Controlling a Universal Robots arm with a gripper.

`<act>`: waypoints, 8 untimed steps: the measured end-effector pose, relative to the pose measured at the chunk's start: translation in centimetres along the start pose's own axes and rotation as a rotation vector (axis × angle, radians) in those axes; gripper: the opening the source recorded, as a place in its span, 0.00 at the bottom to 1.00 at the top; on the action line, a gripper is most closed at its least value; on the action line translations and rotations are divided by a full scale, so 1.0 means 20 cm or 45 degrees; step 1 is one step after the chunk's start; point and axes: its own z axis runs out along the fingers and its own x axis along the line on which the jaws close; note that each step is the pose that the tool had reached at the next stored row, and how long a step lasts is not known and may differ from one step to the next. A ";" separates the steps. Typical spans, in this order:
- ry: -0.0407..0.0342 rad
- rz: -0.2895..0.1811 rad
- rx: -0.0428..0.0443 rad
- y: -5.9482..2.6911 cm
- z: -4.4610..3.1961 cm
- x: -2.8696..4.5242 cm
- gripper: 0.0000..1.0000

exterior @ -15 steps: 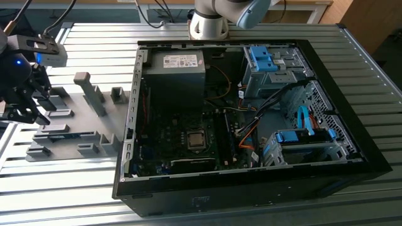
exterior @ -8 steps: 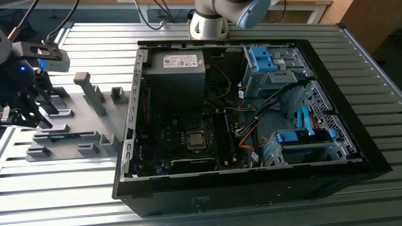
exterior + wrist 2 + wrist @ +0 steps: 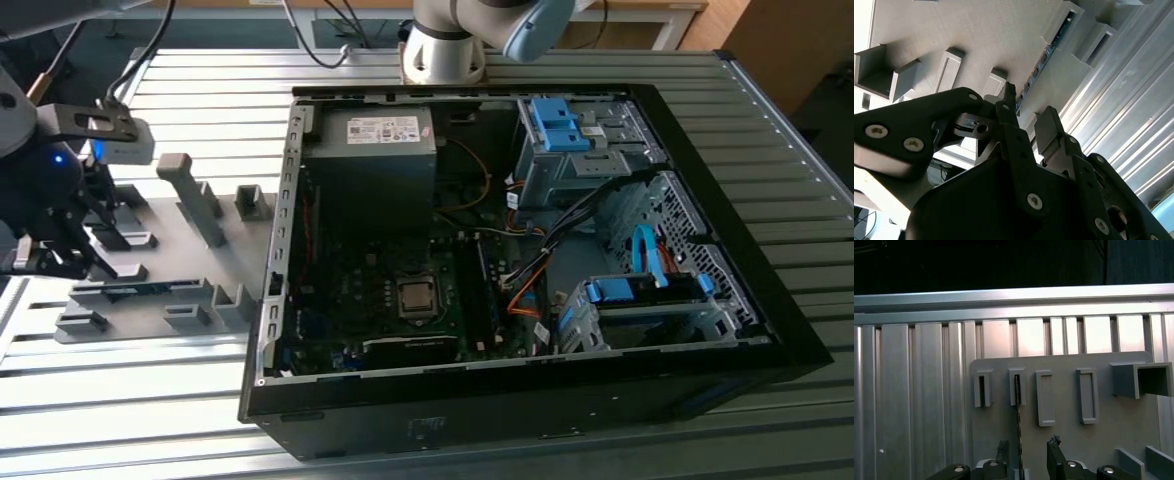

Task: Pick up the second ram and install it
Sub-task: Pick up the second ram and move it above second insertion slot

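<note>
The second ram (image 3: pixel 1017 430) stands on edge as a thin dark strip in a slot of the grey holder plate (image 3: pixel 1069 440). In the second wrist view the ram (image 3: pixel 1041 62) runs along the plate towards the fingers. My gripper (image 3: pixel 1028 452) is open just above it, one finger (image 3: pixel 1002 450) on one side of the strip and the other finger (image 3: pixel 1054 446) on the other, neither touching it. In the exterior view the gripper (image 3: pixel 60 255) hangs over the holder plate (image 3: pixel 200 260) at that view's left, beside the open computer case (image 3: pixel 280 200).
The case holds a motherboard (image 3: pixel 360 310) with a silver processor (image 3: pixel 418 297), a power supply (image 3: pixel 371 150), blue drive brackets (image 3: pixel 561 125) and loose cables. Grey holder blocks (image 3: pixel 194 195) stand up from the plate. All of it rests on a ribbed aluminium table (image 3: pixel 134 380).
</note>
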 end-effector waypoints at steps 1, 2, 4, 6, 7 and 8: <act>0.0001 0.000 0.001 0.001 0.006 0.000 0.43; 0.0001 0.000 0.003 0.001 0.006 0.000 0.43; 0.0001 0.000 0.003 0.001 0.007 0.000 0.43; -0.0003 0.000 0.004 0.001 0.017 0.000 0.43; -0.0002 0.000 0.003 0.001 0.027 0.001 0.43; -0.0001 0.000 0.003 0.001 0.035 0.001 0.43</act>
